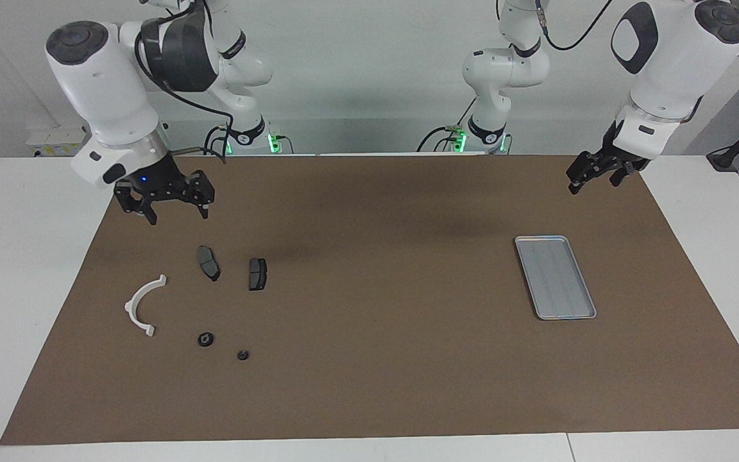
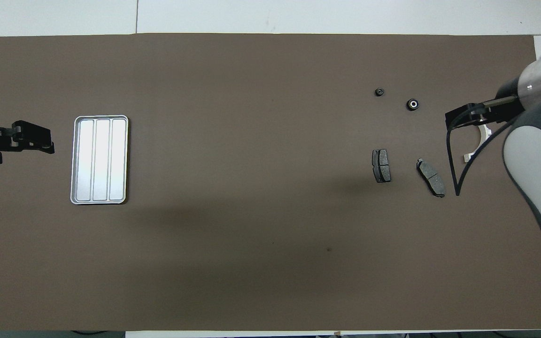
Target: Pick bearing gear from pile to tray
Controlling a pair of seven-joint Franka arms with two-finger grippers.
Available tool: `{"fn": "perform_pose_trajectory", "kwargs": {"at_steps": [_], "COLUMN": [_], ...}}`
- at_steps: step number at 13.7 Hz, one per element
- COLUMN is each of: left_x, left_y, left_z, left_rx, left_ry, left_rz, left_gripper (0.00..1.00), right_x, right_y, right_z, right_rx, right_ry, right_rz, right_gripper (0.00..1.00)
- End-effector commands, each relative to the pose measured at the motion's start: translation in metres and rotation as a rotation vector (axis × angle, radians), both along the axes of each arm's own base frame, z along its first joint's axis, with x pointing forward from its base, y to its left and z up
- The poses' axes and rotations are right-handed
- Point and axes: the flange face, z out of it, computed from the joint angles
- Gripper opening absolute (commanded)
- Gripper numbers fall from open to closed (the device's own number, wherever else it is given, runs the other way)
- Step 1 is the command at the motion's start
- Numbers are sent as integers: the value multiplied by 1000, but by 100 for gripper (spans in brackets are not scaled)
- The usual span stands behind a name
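Brown mat covers our table; we list the facing view first. Our right gripper hangs with its fingers spread and nothing between them, over the mat at the right arm's end, above the robot-side edge of the pile. Pile contents: two dark grey brake pads side by side; a white semicircular bracket farther from the robots and closer to the right arm's end of the table; two small black round pieces, the larger and the smaller, farthest from the robots, apart from each other. Silver-grey tray lies flat toward the left arm's end, well apart from the pile, holding nothing. Our left gripper waits in the air over the mat's corner; it reads as released, holding nothing.

Overhead view next. Tray shows three ribbed lanes, with the left gripper just beside it. The right arm partly covers the bracket. The pads and round pieces lie uncovered.
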Motion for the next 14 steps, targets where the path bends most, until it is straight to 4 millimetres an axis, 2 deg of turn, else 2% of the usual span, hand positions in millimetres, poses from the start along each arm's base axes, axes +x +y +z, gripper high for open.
{"fn": "perform_pose_trajectory", "kwargs": {"at_steps": [1, 4, 6, 9, 14], "left_x": [1, 1, -2, 1, -2], "left_y": [-4, -4, -3, 5, 2], "left_z": [4, 4, 2, 6, 9], "left_rx": [-10, -10, -9, -10, -10], "left_ry": [-3, -3, 16, -5, -11], "left_rz": [-20, -13, -11, -3, 6], "left_gripper": [100, 100, 100, 100, 100], "right_x": [28, 64, 83, 126, 146], "right_y": [14, 19, 32, 35, 59], "right_z": [-50, -115, -155, -191, -225], "right_rx": [-36, -28, -27, -18, -16], "right_ry": [6, 25, 32, 26, 12], "right_rz": [-15, -15, 1, -17, -36], "right_gripper": [100, 100, 100, 100, 100]}}
